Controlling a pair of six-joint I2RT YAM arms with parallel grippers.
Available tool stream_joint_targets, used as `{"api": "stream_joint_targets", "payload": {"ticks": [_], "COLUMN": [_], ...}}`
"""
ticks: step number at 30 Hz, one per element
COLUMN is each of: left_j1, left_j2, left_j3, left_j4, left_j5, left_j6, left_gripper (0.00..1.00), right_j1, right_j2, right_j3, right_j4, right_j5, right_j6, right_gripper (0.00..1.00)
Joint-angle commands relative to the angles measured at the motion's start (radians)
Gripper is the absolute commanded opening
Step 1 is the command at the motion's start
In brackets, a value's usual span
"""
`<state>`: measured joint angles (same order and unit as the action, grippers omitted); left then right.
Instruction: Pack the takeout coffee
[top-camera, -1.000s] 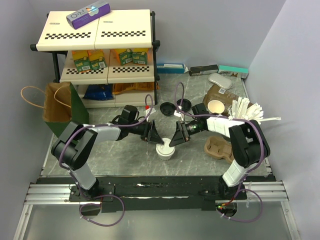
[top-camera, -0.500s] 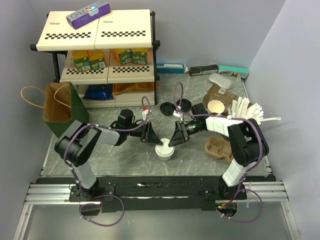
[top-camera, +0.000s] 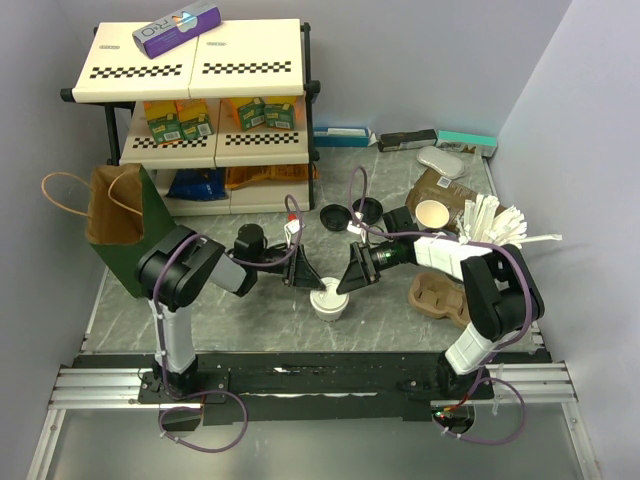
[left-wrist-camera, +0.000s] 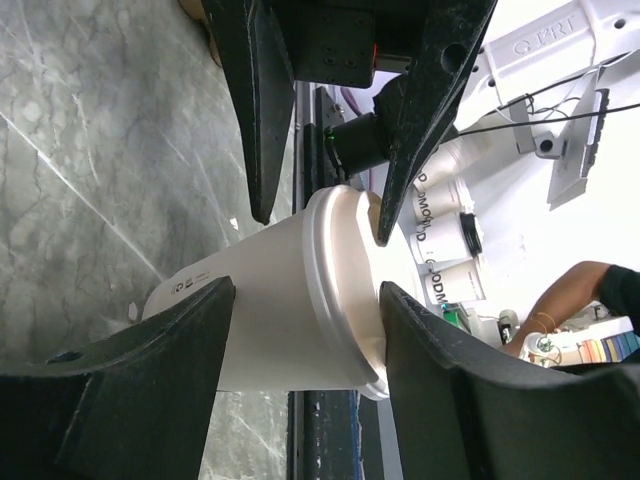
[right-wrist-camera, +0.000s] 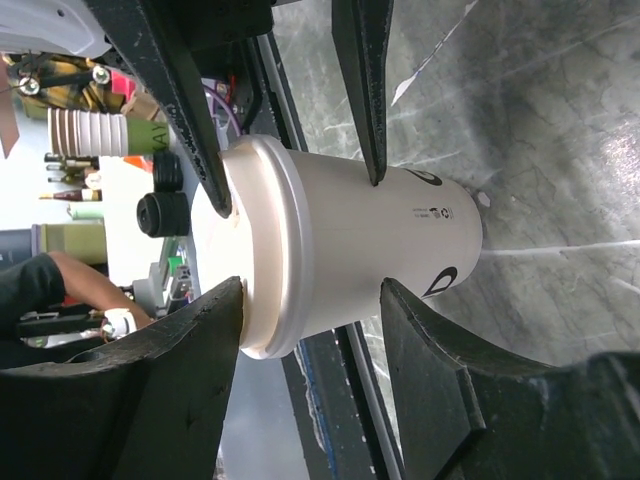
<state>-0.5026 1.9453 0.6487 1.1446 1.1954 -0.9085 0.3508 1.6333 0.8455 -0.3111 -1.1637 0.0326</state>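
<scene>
One takeout coffee cup (top-camera: 330, 298), white with a white lid on it, stands on the marble table (top-camera: 260, 320) between both grippers. My left gripper (top-camera: 305, 272) reaches it from the left and my right gripper (top-camera: 355, 270) from the right, both turned on their sides. In the left wrist view the cup (left-wrist-camera: 270, 300) lies across the frame between the spread jaws of the left gripper (left-wrist-camera: 305, 290): one finger rests against the lid's top, the other stands beside the wall. The right gripper (right-wrist-camera: 310, 285) holds the same stance on the cup (right-wrist-camera: 340, 250). Both are open. A second, lidless cup (top-camera: 431, 213) stands at the right.
A brown pulp cup tray (top-camera: 435, 295) lies right of the cup. Two black lids (top-camera: 335, 215) sit just behind the grippers. A tumbler of white sticks (top-camera: 490, 225) stands far right. A paper bag (top-camera: 105, 205) and a stocked shelf (top-camera: 200, 110) fill the back left.
The left arm has folded in, its elbow drawn right, and its gripper has turned a little in place. The right gripper has stayed in place with its jaws slightly wider.
</scene>
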Motion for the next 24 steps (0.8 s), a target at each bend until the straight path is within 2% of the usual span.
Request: {"api": "stream_joint_targets", "payload": {"ticks": [1,4,6,7,8,10,11,14,15,17,21,24], "left_j1": [0.007,0.007,0.006,0.006,0.006,0.006,0.006,0.007,0.009,0.013,0.018,0.018], "left_j2": [0.077,0.017,-0.038,-0.058,-0.100,-0.141,-0.176,-0.218,-0.224,-0.255,-0.344,-0.399], "left_j3": [-0.027,-0.005,0.012,0.025,0.051,0.078,0.107,0.166,0.180,0.212,0.207,0.163], "left_j4": [0.113,0.084,0.054,0.011,-0.113,-0.244,-0.398,-0.584,-0.712,-0.807,-1.008,-1.045], "left_j5": [-0.073,-0.053,-0.045,-0.045,-0.048,-0.066,-0.075,-0.115,-0.134,-0.166,-0.209,-0.220], "left_j6": [-0.012,-0.039,-0.043,-0.008,0.025,0.152,0.199,0.350,0.418,0.480,0.607,0.626], "left_gripper": [0.64,0.67,0.73,0.94,0.99,0.99,0.99,0.99,0.99,0.99,0.99,0.99], "right_j1": [0.005,0.005,0.005,0.005,0.004,0.005,0.005,0.001,0.002,0.001,-0.004,-0.004], "right_j2": [-0.013,-0.044,-0.055,-0.059,-0.061,-0.069,-0.075,-0.089,-0.089,-0.093,-0.124,-0.136], "right_j3": [-0.025,-0.014,-0.008,0.004,0.010,0.033,0.040,0.063,0.067,0.078,0.090,0.098], "right_j4": [0.021,0.020,0.021,0.017,0.010,0.001,-0.002,-0.023,-0.029,-0.046,-0.104,-0.140], "right_j5": [0.116,0.076,0.053,0.050,0.049,0.048,0.055,0.073,0.073,0.065,0.079,0.081], "right_j6": [-0.059,-0.068,-0.068,-0.069,-0.071,-0.080,-0.082,-0.092,-0.097,-0.108,-0.151,-0.180], "right_gripper": [0.63,0.64,0.66,0.66,0.67,0.70,0.71,0.75,0.83,0.99,1.00,1.00]}}
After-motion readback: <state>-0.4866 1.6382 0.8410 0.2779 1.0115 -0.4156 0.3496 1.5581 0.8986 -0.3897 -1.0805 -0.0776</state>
